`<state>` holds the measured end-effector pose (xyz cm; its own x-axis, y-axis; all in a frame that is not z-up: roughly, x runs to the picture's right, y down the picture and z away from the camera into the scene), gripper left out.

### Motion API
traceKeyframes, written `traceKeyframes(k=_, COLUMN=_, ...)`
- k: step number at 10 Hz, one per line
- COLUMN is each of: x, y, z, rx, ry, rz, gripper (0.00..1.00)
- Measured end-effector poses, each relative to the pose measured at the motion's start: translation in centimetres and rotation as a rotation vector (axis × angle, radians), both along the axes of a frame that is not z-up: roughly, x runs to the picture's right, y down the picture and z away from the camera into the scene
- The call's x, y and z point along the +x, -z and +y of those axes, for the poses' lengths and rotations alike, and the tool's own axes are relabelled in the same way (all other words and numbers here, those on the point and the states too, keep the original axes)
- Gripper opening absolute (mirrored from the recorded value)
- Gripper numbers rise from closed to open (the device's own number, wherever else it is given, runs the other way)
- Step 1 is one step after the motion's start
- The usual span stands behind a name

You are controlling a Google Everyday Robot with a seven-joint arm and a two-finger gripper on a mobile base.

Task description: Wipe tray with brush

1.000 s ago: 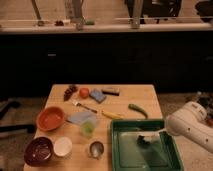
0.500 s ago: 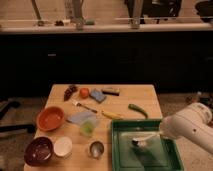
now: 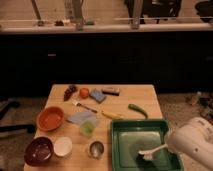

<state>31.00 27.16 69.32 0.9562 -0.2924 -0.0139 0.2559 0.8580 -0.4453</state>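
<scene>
Wooden tabletop point(image 3: 142, 97) fills your view, with dark cabinets and a railing beyond it. Nearest you, at the right front corner, sits the large rectangular green plastic tray point(image 3: 121, 150) with a raised rim and paler glossy bottom. On its floor lies the small slim brush point(image 3: 151, 152), white handle angled up to the right, dark bristle head down on the tray bottom near the front. The white arm comes in from the right edge, and the gripper point(image 3: 169, 144) is clamped tight on the handle's upper end. Compared with a moment ago, the brush head has slid from the tray's middle toward its front edge.

Left of the tray you have a small metal cup point(image 3: 96, 148), a white bowl point(image 3: 63, 146) and a dark maroon bowl point(image 3: 38, 150). Farther back are a round orange bowl point(image 3: 50, 117), a pale green cup point(image 3: 88, 128), a yellow banana point(image 3: 112, 114) and a curved green pepper point(image 3: 138, 109) just behind the tray. At the far edge sit grapes point(image 3: 69, 91), an orange fruit point(image 3: 84, 92) and a dark block with a tan top point(image 3: 111, 90).
</scene>
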Motion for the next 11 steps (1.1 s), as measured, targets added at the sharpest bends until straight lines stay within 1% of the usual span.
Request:
traceKeyframes(k=1, x=0.2, y=-0.9, z=-0.2, rx=0.026, ry=0.039, rz=0.069, gripper=0.02)
traceKeyframes(k=2, x=0.3, y=-2.3, z=-0.8, rx=0.037, ry=0.067, rz=0.118, gripper=0.02)
traceKeyframes(k=3, x=0.3, y=-3.6, z=-1.6, rx=0.043, ry=0.081, rz=0.140, gripper=0.02)
traceKeyframes(k=4, x=0.1, y=-5.1, z=-2.8, rx=0.054, ry=0.091, rz=0.157, gripper=0.02)
traceKeyframes(k=6, x=-1.2, y=-6.5, z=-4.5, rx=0.064, ry=0.088, rz=0.145, gripper=0.02)
traceKeyframes(k=7, x=-1.8, y=-6.6, z=-4.9, rx=0.061, ry=0.088, rz=0.129, gripper=0.02)
traceKeyframes(k=8, x=-2.5, y=-6.1, z=-5.1, rx=0.055, ry=0.078, rz=0.100, gripper=0.02)
traceKeyframes(k=9, x=-2.5, y=-5.3, z=-4.9, rx=0.044, ry=0.066, rz=0.080, gripper=0.02)
traceKeyframes(k=10, x=-2.7, y=-4.5, z=-4.4, rx=0.038, ry=0.056, rz=0.061, gripper=0.02)
traceKeyframes(k=11, x=-2.5, y=-3.6, z=-3.5, rx=0.026, ry=0.045, rz=0.051, gripper=0.02)
